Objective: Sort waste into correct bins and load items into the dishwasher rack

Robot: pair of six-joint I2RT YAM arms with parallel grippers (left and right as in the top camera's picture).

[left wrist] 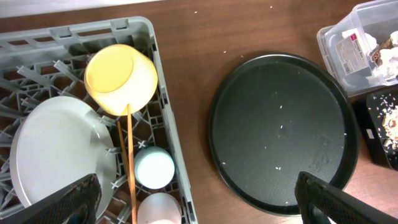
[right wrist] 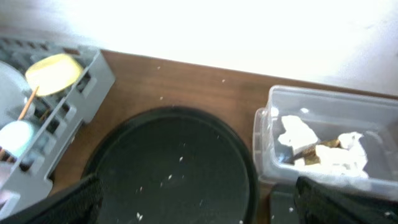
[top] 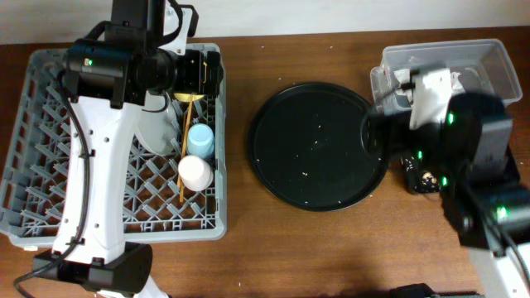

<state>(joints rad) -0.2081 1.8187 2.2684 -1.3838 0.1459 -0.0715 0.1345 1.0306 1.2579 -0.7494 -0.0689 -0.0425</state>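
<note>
Grey rack (left wrist: 74, 34), one plate (left wrist: 56, 149), probably two cups (left wrist: 154, 167)

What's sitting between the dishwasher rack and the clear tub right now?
Only the big round black tray lies between the dishwasher rack and the clear tub, with bare wood on its rack side and its other edge right up against the tub. The overhead view shows this.

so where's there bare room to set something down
Bare wood: the strip between the rack and the round black tray, and the wood on the robot's side of that tray. The tray holds only crumbs. Crowded: the rack's right side, and around the clear tub.
</note>
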